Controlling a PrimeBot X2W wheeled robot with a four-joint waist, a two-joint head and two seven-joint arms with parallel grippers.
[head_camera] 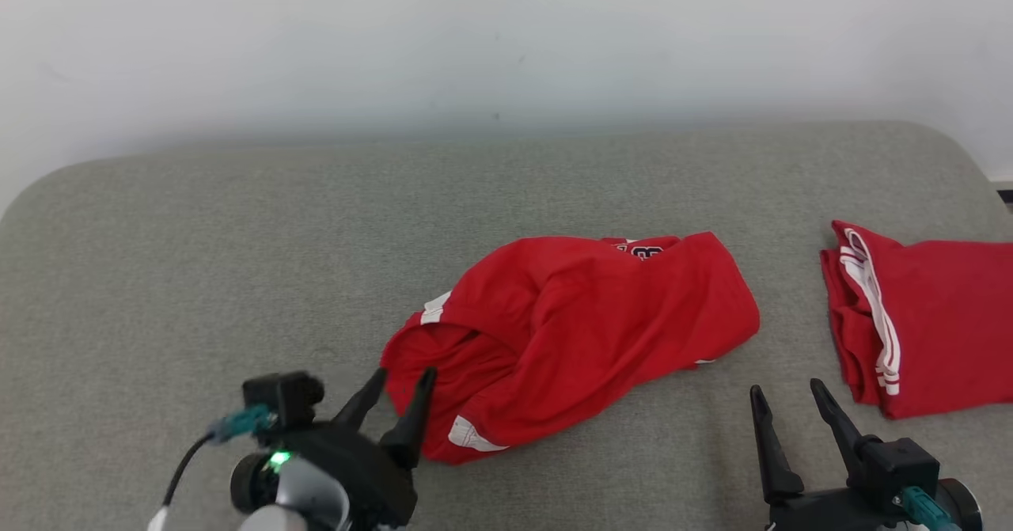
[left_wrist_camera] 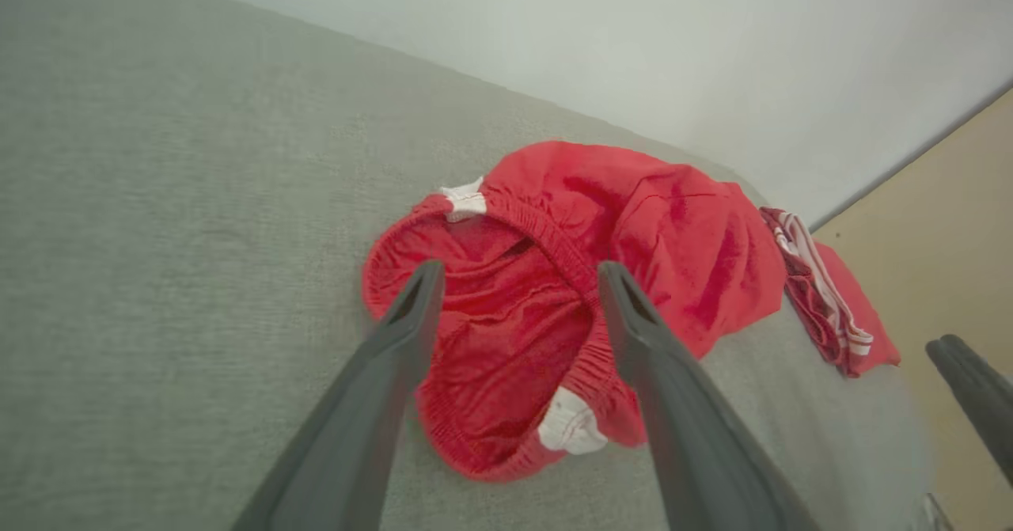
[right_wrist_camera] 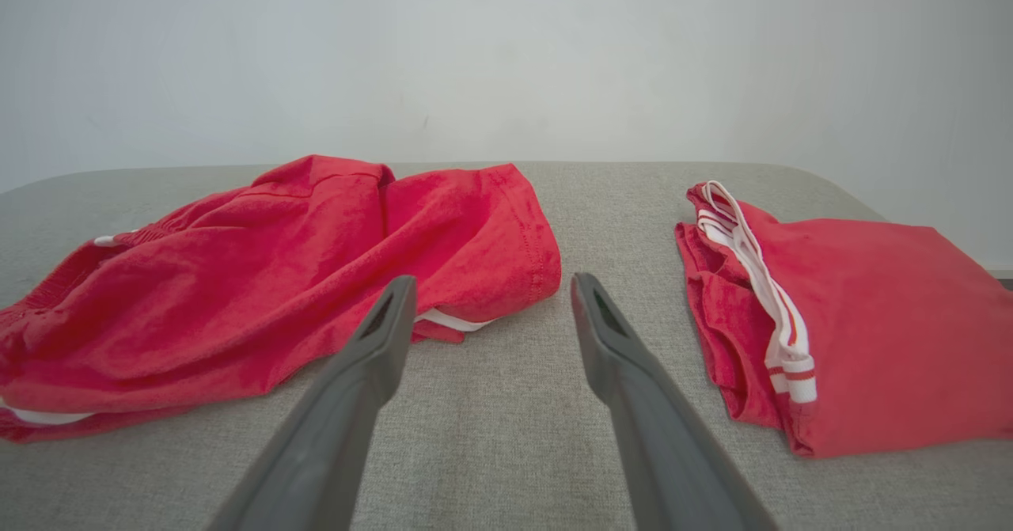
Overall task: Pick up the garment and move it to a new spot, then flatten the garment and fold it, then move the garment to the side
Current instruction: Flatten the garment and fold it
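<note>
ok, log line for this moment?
left jaws open, at crumpled red cloth shorts | right jaws open, empty | folded red cloth garment at right

A grey-green, fabric-covered worktop [head_camera: 198,238] with rounded far corners carries two things. A crumpled red cloth garment [head_camera: 570,333] with an elastic waistband and white trim lies near its middle. Well apart, by the right edge, lies a folded red garment [head_camera: 934,317] with white stripes.

Bright even daylight, soft faint shadows, mild wide-angle edge distortion, slight blur
</note>
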